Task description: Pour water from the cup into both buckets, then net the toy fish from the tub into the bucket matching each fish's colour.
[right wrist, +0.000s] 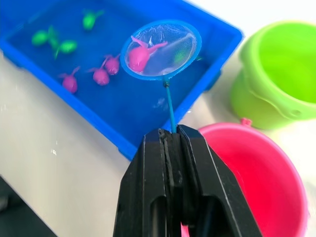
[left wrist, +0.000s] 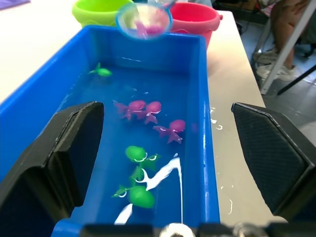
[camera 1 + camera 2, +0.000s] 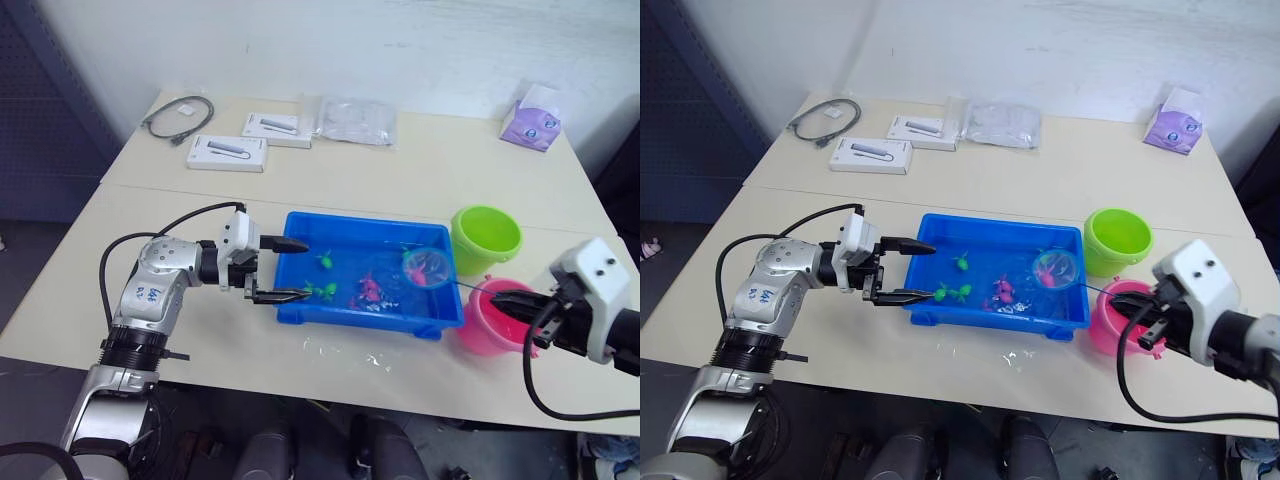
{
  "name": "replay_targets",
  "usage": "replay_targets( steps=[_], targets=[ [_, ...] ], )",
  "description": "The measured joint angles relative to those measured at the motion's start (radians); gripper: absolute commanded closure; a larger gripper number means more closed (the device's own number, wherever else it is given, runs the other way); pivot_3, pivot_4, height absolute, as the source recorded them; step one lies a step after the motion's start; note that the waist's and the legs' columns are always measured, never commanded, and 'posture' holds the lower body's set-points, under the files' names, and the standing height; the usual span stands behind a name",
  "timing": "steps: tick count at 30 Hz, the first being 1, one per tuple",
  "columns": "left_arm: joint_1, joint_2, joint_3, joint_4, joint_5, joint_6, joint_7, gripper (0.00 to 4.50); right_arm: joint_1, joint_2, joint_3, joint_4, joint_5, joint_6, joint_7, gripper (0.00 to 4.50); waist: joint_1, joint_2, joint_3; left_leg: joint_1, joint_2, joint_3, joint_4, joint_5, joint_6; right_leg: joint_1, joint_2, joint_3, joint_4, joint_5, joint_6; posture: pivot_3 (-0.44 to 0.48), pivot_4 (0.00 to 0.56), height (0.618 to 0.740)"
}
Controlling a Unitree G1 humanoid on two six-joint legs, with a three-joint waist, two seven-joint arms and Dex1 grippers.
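Net [image 1: 162, 48] hangs above the tub's [image 3: 300, 305] end nearest the buckets, its thin stick pinched in the right claw [image 1: 174, 143], whose fingers are closed tight on the handle's tip. A pink fish [image 1: 138, 55] lies in the mesh. Nearest the tub on that side stands the pink bucket [image 1: 256, 182], directly under the right claw; just beyond it sits the green bucket [image 1: 276, 74]. At the tub's opposite end the left claw [image 3: 283, 270] is spread wide, one finger over the tub's corner and one along its near wall, gripping nothing. In the water inside the tub float four green fish [image 2: 138, 195] and three more pink fish [image 2: 145, 108]. Far behind the tub on the counter [image 3: 420, 160] lie two white boxes [image 3: 228, 152] and a grey cable [image 3: 178, 117].

I judge the net light and its stick whippy, so a grip at the very end lets the ring sway; the fish is tiny, wet and probably slippery, best tipped out gently over the pink bucket.
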Motion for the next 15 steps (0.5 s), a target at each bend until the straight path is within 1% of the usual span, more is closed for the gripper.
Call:
replay_targets(
  steps=[3, 7, 11, 15],
  targets=[
    [-0.022, -0.015, -0.01, 0.025, 0.001, -0.013, -0.02, 0.06, 0.11, 0.065, -0.11, -0.028, 0.017, -0.071, -0.002, 4.5, 0.0, 0.0, 0.0, 0.001, 0.0, 0.0, 0.0, 0.0, 0.0, 0.0, 0.001, 0.001, 0.0, 0.0, 0.0, 0.0, 0.15, 0.739],
    [-0.055, -0.04, -0.017, 0.074, 0.004, -0.028, -0.04, 0.06, 0.226, 0.206, -0.208, -0.044, 0.04, -0.262, -0.004, 4.5, -0.001, 0.001, 0.0, 0.002, 0.0, 0.001, 0.0, 0.0, 0.0, 0.0, 0.002, 0.003, 0.001, 0.0, 0.0, 0.0, 0.15, 0.739],
    [-0.067, -0.07, -0.043, 0.099, 0.011, -0.037, -0.058, 0.06, 0.374, 0.342, -0.232, -0.019, -0.018, -0.573, -0.003, 4.5, -0.003, 0.001, -0.001, 0.002, 0.001, 0.002, -0.001, 0.0, 0.0, 0.0, 0.003, 0.005, 0.001, 0.0, 0.001, 0.0, 0.15, 0.739],
    [-0.082, -0.087, -0.048, 0.124, 0.015, -0.043, -0.06, 0.06, 0.45, 0.429, -0.206, 0.085, -0.128, -0.885, -0.03, 4.5, -0.007, 0.002, -0.001, 0.005, 0.001, 0.005, -0.001, 0.0, 0.0, 0.0, 0.003, 0.008, 0.002, 0.0, 0.001, 0.0, 0.15, 0.739]
  ],
)
